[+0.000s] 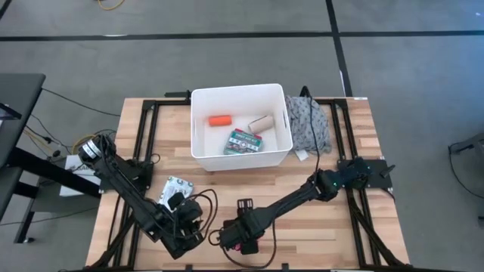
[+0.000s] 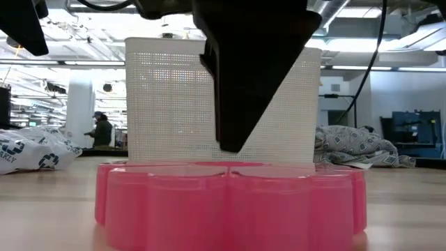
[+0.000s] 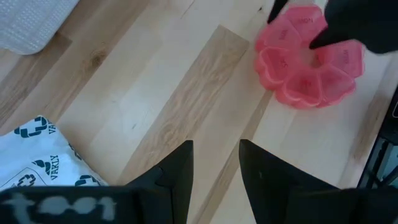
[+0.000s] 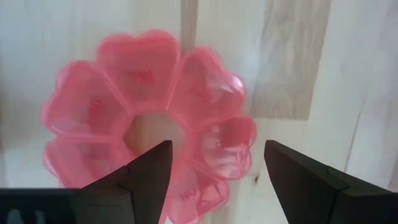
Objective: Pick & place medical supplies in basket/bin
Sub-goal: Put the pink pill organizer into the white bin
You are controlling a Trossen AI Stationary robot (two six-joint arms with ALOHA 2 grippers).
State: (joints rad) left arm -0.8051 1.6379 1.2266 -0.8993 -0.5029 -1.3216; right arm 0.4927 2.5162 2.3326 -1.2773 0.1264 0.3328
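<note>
The pink pill organizer (image 4: 137,68) is a ring of heart-shaped lobes lying flat on the wood near the table's near edge; it also fills the low view (image 2: 230,202). My right gripper (image 4: 217,149) hangs open just above it. One finger is over the centre hole and the other is beyond the outer rim. My left gripper (image 3: 214,155) is open over bare wood, beside the white packet with green print (image 3: 34,155), which lies flat. The white bin (image 1: 198,125) holds the orange cylinder (image 1: 219,120), the beige roll (image 1: 261,122) and the green-white box (image 1: 243,142).
The grey patterned cloth (image 1: 310,125) lies heaped against the bin's right side, with a small white piece (image 1: 302,155) at its near edge. Black frame rails run along the table's left and right sides. Bare wood lies between the bin and both grippers.
</note>
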